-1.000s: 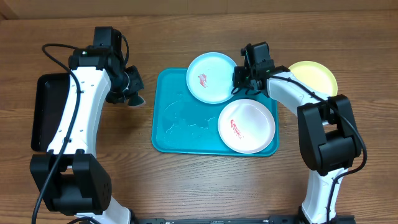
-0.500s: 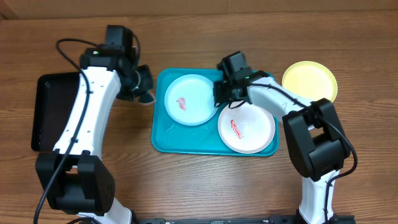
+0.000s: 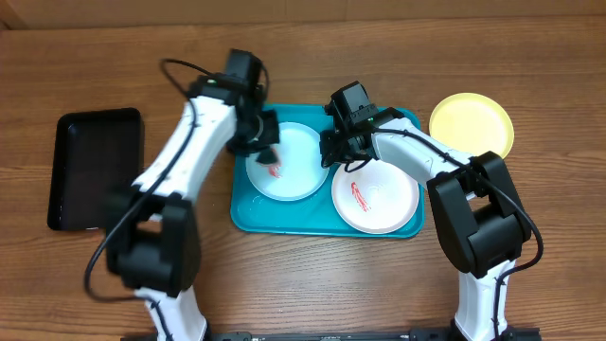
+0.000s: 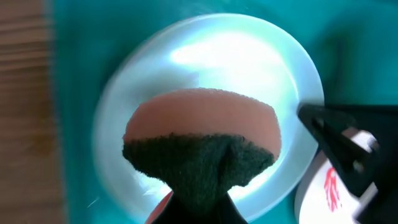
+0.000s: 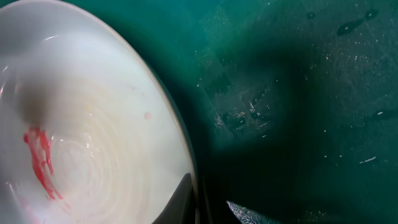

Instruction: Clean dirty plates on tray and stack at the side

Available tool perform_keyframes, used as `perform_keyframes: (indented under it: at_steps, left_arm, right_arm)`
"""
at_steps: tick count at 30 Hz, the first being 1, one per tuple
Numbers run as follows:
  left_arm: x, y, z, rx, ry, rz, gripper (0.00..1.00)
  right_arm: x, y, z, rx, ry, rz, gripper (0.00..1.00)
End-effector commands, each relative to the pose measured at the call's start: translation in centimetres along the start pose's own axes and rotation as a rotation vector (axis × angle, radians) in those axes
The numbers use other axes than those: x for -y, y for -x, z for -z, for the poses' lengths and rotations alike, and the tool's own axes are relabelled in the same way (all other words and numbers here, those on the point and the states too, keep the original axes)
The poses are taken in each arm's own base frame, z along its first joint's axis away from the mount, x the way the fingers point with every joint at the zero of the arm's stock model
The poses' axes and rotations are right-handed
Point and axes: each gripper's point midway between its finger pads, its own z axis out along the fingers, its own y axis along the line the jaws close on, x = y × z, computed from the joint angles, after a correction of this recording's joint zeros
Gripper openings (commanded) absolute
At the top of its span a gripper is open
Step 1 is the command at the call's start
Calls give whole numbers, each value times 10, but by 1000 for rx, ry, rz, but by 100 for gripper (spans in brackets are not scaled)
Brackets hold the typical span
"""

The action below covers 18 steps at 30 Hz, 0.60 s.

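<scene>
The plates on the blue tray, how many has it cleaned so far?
Apparently one: the yellow plate sits smear-free on the table, off the tray. In hand: the left gripper holds a sponge over the light blue plate, whose rim the right gripper pinches. Left: its red smear, the smeared white plate, and stacking.

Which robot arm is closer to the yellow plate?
Right. The right tool sits over the turquoise rectangular plastic tray, apart from the round yellow-green plastic plate. The left tool is farther, above the round light-blue plastic plate.
</scene>
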Motion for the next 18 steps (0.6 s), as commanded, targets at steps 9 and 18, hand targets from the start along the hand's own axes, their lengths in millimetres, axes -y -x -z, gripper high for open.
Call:
perform_keyframes:
  at_steps: [9,18]
  left_arm:
    - [13,-29,-90,-170,9,-13,4]
    - [-75,-30,-79,-177,416,22,4]
  right_arm:
    - [-1,-8,-4,-20,-22,-14,4]
    - [3,-8,-4,-16,-41,-15,4]
